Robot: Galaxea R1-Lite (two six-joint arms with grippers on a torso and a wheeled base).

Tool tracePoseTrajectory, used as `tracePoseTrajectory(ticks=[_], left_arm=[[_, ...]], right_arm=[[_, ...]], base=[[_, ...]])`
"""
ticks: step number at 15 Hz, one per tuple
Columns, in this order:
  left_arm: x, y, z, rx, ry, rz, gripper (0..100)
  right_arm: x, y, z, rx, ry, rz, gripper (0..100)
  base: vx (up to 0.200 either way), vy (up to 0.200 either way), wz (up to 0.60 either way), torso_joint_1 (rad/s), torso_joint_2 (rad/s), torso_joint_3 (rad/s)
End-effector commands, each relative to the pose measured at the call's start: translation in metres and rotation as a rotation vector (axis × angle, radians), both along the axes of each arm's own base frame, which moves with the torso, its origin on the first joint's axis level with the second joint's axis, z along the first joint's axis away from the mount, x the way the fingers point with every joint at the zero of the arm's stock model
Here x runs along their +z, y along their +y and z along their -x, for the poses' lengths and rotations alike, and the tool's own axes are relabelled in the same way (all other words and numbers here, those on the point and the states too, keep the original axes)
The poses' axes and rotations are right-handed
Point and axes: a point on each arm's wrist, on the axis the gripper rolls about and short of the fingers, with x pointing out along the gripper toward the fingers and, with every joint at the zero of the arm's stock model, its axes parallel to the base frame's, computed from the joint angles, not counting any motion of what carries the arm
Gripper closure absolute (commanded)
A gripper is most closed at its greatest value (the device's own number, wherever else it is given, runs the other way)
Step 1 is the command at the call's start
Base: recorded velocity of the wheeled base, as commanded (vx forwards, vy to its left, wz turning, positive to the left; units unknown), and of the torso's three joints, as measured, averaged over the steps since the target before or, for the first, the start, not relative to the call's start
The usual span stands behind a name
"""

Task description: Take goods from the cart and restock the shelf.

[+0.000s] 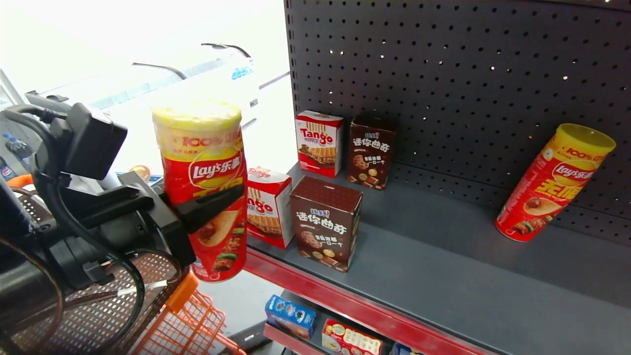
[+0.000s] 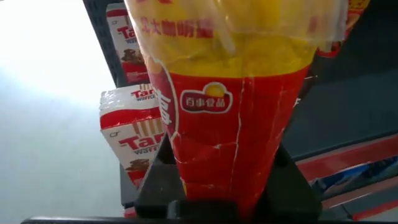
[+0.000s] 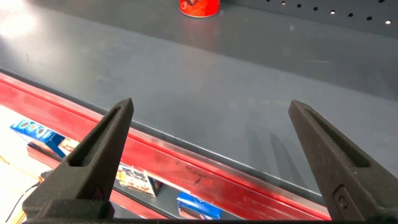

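Your left pincer (image 1: 213, 209) grips the chip canister (image 1: 202, 162) around its middle. The canister stands upright, long axis vertical, above the orange cart (image 1: 197, 320) and just off the front left end of the shelf (image 1: 443, 266). Bare shelf board lies to its right, beyond the wafer box (image 1: 268, 207) and brown biscuit box (image 1: 325, 222). Your right pincer (image 3: 210, 104) hangs spread wide over the shelf's front edge. The canister hides the left pincer's far finger.

At nine o'clock, over the cart (image 1: 192, 320): chip can (image 1: 204, 158) in the left hand (image 1: 212, 206). Toward eleven on the shelf (image 1: 443, 276), front wafer box (image 1: 268, 207) with front cookie box (image 1: 325, 222) at its three, rear wafer box (image 1: 319, 143) and rear cookie box (image 1: 370, 153) behind. At three, second can (image 1: 554, 182) against the back panel (image 1: 468, 74).
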Motion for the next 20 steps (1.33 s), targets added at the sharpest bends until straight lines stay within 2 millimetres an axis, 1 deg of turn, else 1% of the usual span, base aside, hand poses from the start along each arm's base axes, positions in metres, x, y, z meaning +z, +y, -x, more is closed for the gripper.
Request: tracePoseTrajectory(ticks=[1, 5, 10, 12, 16, 20], left_arm=[[0.001, -0.009, -0.002, -0.036, 0.004, 0.000, 100], [0.006, -0.023, 0.006, -0.159, -0.012, 0.010, 100], [0.006, -0.026, 0.012, -0.291, -0.010, 0.019, 100], [0.009, -0.031, 0.023, -0.360, -0.024, 0.029, 100], [0.010, -0.032, 0.027, -0.380, -0.029, 0.030, 100], [0.011, -0.033, 0.028, -0.397, -0.034, 0.032, 100]], right_arm=[[0.000, 0.000, 0.000, 0.000, 0.001, 0.000, 0], [0.000, 0.000, 0.000, 0.002, 0.001, 0.002, 0], [0.000, 0.000, 0.000, 0.002, 0.001, 0.002, 0], [0.000, 0.000, 0.000, 0.002, 0.001, 0.000, 0], [0.000, 0.000, 0.000, 0.002, 0.001, 0.002, 0], [0.000, 0.000, 0.000, 0.002, 0.001, 0.002, 0]], base=[[0.000, 0.000, 0.00, 0.000, 0.00, 0.000], [0.000, 0.000, 0.00, 0.000, 0.00, 0.000], [0.000, 0.000, 0.00, 0.000, 0.00, 0.000], [0.000, 0.000, 0.00, 0.000, 0.00, 0.000], [0.000, 0.000, 0.00, 0.000, 0.00, 0.000], [0.000, 0.000, -0.60, -0.002, 0.00, 0.002]])
